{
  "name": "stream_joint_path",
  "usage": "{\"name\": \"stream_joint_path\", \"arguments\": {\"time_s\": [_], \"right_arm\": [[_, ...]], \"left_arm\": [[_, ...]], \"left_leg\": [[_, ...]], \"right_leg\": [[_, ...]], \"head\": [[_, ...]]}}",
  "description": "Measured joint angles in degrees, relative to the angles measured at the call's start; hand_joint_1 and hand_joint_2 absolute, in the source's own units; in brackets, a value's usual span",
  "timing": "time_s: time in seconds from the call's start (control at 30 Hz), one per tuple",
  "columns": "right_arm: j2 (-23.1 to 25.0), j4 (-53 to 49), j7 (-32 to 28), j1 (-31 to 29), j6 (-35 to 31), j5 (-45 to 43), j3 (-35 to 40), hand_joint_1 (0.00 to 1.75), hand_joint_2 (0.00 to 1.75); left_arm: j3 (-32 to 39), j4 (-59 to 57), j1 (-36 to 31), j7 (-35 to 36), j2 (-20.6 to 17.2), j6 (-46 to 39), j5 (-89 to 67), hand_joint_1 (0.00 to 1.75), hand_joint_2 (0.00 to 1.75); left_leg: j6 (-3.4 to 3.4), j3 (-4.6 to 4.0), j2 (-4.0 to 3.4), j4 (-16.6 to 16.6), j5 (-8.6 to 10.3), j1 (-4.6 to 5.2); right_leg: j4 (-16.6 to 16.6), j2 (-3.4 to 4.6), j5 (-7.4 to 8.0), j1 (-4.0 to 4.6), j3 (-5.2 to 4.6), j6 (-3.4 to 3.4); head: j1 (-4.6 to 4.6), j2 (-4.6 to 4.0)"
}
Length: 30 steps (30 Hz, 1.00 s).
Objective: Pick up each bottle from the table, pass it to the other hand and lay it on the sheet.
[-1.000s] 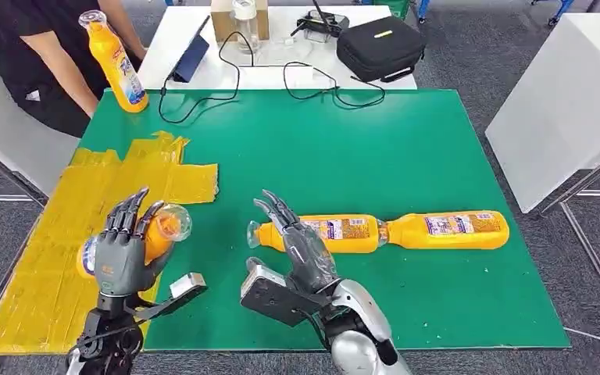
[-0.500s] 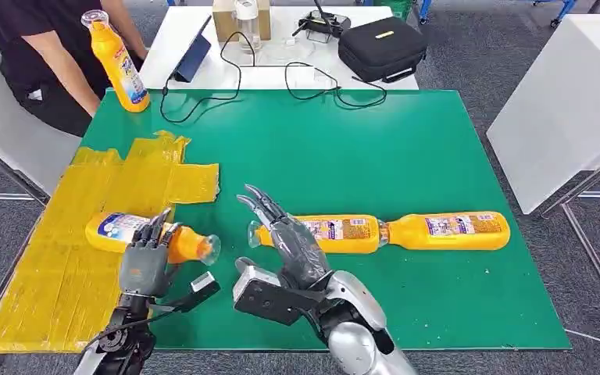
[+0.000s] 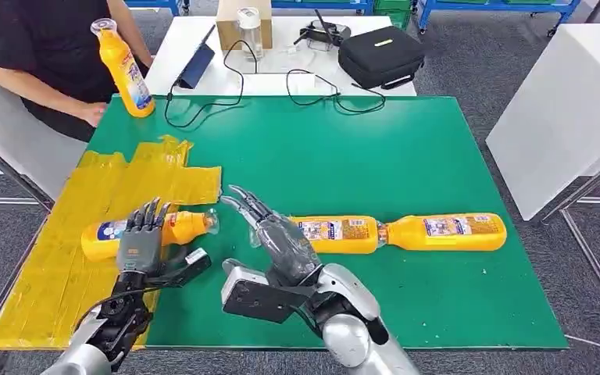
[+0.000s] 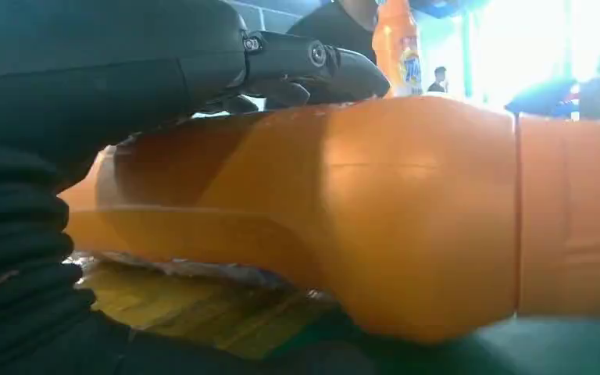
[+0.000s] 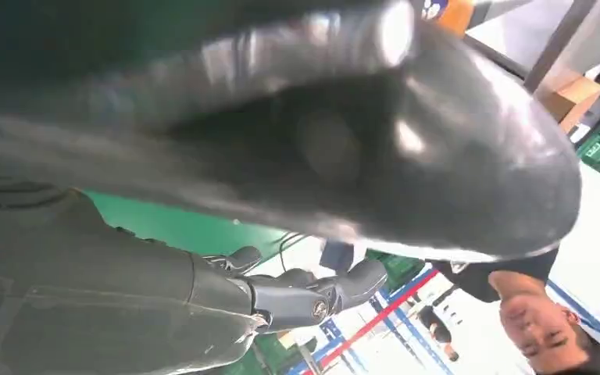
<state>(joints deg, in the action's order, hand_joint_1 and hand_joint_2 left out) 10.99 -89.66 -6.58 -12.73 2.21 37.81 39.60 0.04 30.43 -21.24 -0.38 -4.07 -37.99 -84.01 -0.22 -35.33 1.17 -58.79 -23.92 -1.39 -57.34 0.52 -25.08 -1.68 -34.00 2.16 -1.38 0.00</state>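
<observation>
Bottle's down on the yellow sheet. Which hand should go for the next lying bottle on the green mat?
Right, probably. The right hand is empty, its fingers spread, right beside the cap end of the nearer lying bottle. The left hand rests over the bottle on the yellow sheet, farther away.

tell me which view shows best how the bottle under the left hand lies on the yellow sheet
The head view: the bottle lies flat across the yellow sheet's edge, left hand over it. The left wrist view shows only its orange body close up; the right wrist view misses it.
</observation>
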Motion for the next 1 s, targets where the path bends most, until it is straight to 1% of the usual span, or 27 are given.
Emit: {"name": "stream_joint_path", "arguments": {"time_s": [0.07,0.13,0.23,0.3,0.33,0.4,0.5,0.53,0.57,0.63,0.73,0.83,1.0], "right_arm": [[0.0,0.1,0.0,0.0,-0.2,0.7,0.0,0.0,0.0],[0.0,0.3,0.1,0.0,-0.6,1.4,-0.3,0.0,0.0],[-0.2,0.6,0.2,0.1,-1.0,2.3,-1.2,0.0,0.0],[-0.3,0.7,0.4,0.2,-1.2,3.0,-2.1,0.0,0.0],[-0.4,0.7,0.5,0.4,-1.3,3.3,-2.8,0.0,0.0],[-0.5,0.7,0.6,0.7,-1.3,3.7,-3.8,0.0,0.0],[-0.7,0.8,0.7,0.7,-1.3,3.9,-4.9,0.0,0.0],[-0.8,0.8,0.8,0.9,-1.4,4.2,-5.2,0.0,0.0],[-0.8,0.8,1.0,1.1,-1.6,4.5,-5.5,0.0,1.75],[-1.1,0.8,1.3,1.7,-2.1,5.5,-6.7,0.0,1.75],[-1.9,0.8,1.6,3.3,-3.3,8.2,-9.2,0.0,1.75],[-2.8,0.8,3.5,5.4,-3.5,12.2,-12.1,0.0,1.75],[-3.7,0.6,5.4,7.4,-2.5,17.0,-16.2,0.0,1.75]], "left_arm": [[1.5,1.7,0.8,-4.7,0.0,-0.2,4.9,0.0,0.0],[4.0,4.4,2.0,-12.8,0.2,-0.3,12.2,0.0,0.0],[7.5,7.1,3.5,-21.0,0.8,0.7,23.3,0.0,0.0],[8.7,10.4,4.4,-26.2,1.3,5.2,34.0,0.0,0.0],[9.1,12.9,4.9,-28.5,1.5,9.9,40.2,0.0,0.0],[9.3,17.0,5.8,-29.1,1.7,14.5,45.2,0.0,0.0],[9.4,20.9,6.8,-29.5,1.9,16.4,46.9,0.0,0.0],[9.4,22.0,7.1,-31.2,2.0,19.8,50.0,0.0,0.0],[9.4,23.3,7.5,-33.3,2.1,24.4,54.7,0.0,0.0],[9.6,27.7,8.8,-36.8,2.3,33.2,64.5,0.0,0.0],[10.2,35.7,11.0,-38.1,2.6,39.2,73.0,0.0,0.0],[10.3,43.8,13.2,-38.7,3.0,43.5,79.0,0.0,0.0],[9.8,51.6,15.1,-38.3,3.9,45.3,81.1,0.0,0.0]], "left_leg": [[-0.02,0.0,0.0,0.0,0.08,0.0],[-0.02,-0.05,-0.04,0.0,0.09,-0.01],[-0.05,-0.25,-0.14,0.0,0.13,-0.05],[0.0,-0.42,-0.2,0.0,0.18,-0.05],[0.01,-0.5,-0.19,0.0,0.19,-0.05],[0.01,-0.59,-0.17,0.0,0.19,-0.05],[0.01,-0.77,-0.19,0.0,0.19,-0.05],[0.01,-0.81,-0.2,0.0,0.19,-0.05],[0.01,-0.85,-0.19,0.0,0.19,-0.05],[0.01,-0.95,-0.19,0.0,0.19,-0.05],[0.01,-1.03,-0.19,0.0,0.17,-0.05],[0.02,-1.1,-0.19,0.0,0.15,-0.05],[0.01,-1.16,-0.19,0.0,0.11,-0.05]], "right_leg": [[0.0,0.0,0.0,0.0,-0.03,-0.01],[0.0,0.03,0.04,0.02,-0.15,-0.04],[0.0,0.07,0.1,0.09,-0.42,-0.12],[0.0,0.08,0.12,0.09,-0.58,-0.12],[0.0,0.08,0.14,0.09,-0.62,-0.1],[0.0,0.06,0.14,0.08,-0.64,-0.09],[0.0,0.1,0.15,0.08,-0.89,-0.09],[0.0,0.1,0.15,0.08,-0.93,-0.09],[0.0,0.1,0.15,0.08,-0.96,-0.09],[0.0,0.1,0.15,0.08,-1.04,-0.09],[0.0,0.1,0.14,0.08,-1.14,-0.09],[0.0,0.1,0.13,0.07,-1.19,-0.08],[0.0,0.1,0.13,0.07,-1.24,-0.08]], "head": [[0.04,0.0],[0.02,0.0],[0.02,0.0],[0.02,0.0],[0.0,0.0],[0.02,0.0],[0.02,0.0],[0.0,0.0],[0.02,0.0],[0.04,0.0],[0.02,0.0],[0.02,0.0],[0.02,0.0]]}}
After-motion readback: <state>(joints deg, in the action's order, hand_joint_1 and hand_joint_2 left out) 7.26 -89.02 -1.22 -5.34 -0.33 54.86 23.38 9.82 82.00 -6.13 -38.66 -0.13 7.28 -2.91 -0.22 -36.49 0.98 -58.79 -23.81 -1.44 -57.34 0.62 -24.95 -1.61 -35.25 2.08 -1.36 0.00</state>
